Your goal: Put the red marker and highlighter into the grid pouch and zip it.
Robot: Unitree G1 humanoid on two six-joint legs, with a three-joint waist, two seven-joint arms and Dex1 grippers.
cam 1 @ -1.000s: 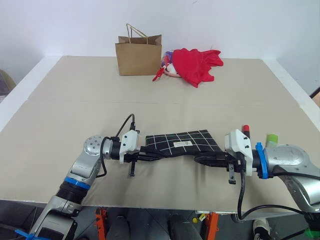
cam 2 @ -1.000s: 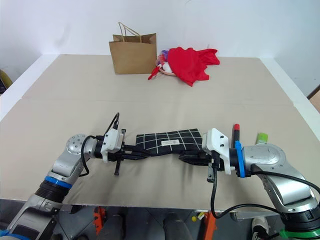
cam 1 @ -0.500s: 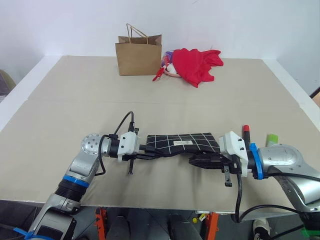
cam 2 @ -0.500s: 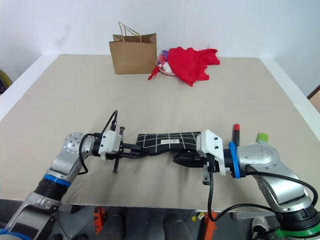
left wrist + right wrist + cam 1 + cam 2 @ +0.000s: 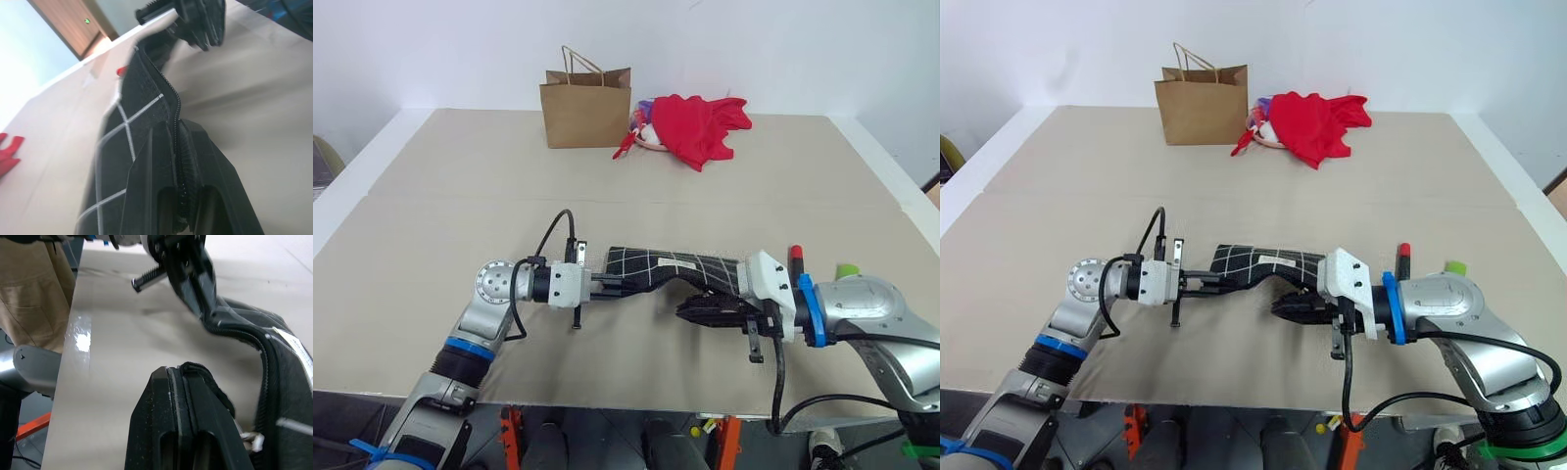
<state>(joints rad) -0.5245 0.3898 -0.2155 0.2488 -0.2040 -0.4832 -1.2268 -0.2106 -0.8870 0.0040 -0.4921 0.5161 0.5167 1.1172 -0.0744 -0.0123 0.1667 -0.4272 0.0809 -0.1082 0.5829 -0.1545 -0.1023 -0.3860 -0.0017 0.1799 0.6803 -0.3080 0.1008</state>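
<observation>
- Left eye view: we see the grid pouch [image 5: 668,266] lifted off the worktop [image 5: 460,186], strung between our two hands. The left hand [image 5: 607,286] is clamped on its left end, the right hand [image 5: 700,311] is clamped on the fabric at its right end. The pouch arches and sags between them. The red marker [image 5: 794,255] and the highlighter [image 5: 845,269] lie on the worktop just behind our right forearm, so neither is in the pouch yet. Our worry: that forearm hangs close over them, and a sweep could roll them toward the edge.
- Right eye view: same layout. The brown paper bag [image 5: 1200,102] and the red cloth [image 5: 1314,124] sit side by side at the far side and pose no obstacle. Both pens are partly hidden by the right arm, which makes reaching for them awkward.
- Left wrist view: the fingers [image 5: 146,181] are pinched on the zipper line [image 5: 174,105], whose teeth look meshed here. If we pull the ends apart with the zip closed, the fabric may slip from a grip rather than open.
- Right wrist view: the fingers [image 5: 161,426] are pinched on a fold of black fabric beside the zipper. We cannot tell whether the pull tab is caught; if only cloth is held, pulling will not open the pouch. To fetch a pen one hand must let go, and the pouch could then flop shut.
</observation>
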